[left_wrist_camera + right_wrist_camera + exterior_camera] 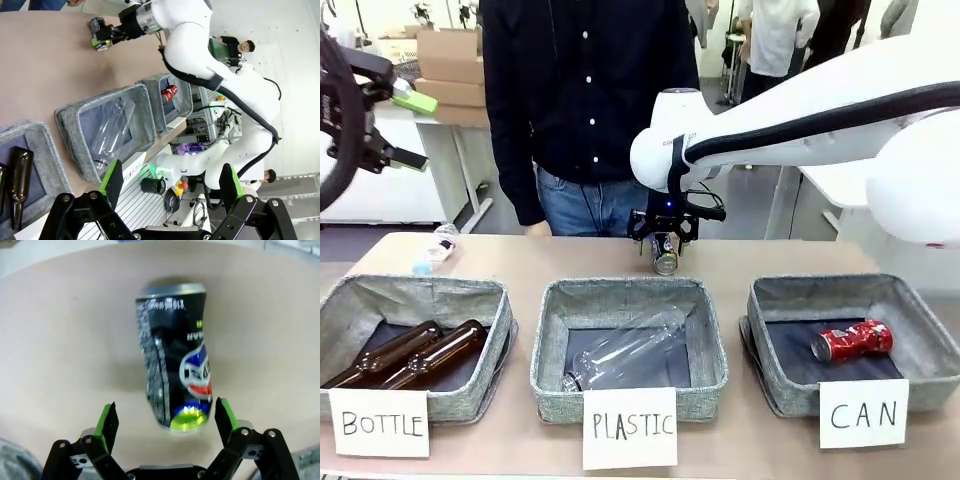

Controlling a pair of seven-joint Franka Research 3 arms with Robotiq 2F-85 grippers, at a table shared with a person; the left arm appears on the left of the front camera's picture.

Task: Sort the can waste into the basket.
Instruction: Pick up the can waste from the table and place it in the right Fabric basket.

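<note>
Front view: you see three grey fabric baskets in a row along the near edge of the tan desk (520, 262), signed BOTTLE, PLASTIC and CAN from the robot's left to its right. The grey fabric basket with the CAN sign (920, 340) sits toward the right near corner and holds a dented red metal can with white lettering (851, 341), lying on its side on the dark lining.

The dark blue-black metal can with silver ends (665, 252) lies on the bare desk beyond the grey PLASTIC basket (710, 340), near the far edge, just in front of the person in a dark shirt (590, 90). Open desk surrounds it on both sides.

The right gripper (665, 240) hangs over this can with its green-padded fingers (107, 422) spread wide; in the right wrist view the can (175, 360) lies between and beyond the pads, dented along one side, apparently untouched.

The left gripper (170, 182) is raised off the left edge, fingers apart, holding nothing. Two brown glass bottles (415, 352) lie in the grey BOTTLE basket (340, 310); a clear plastic bottle (625, 350) lies in the PLASTIC basket.
</note>
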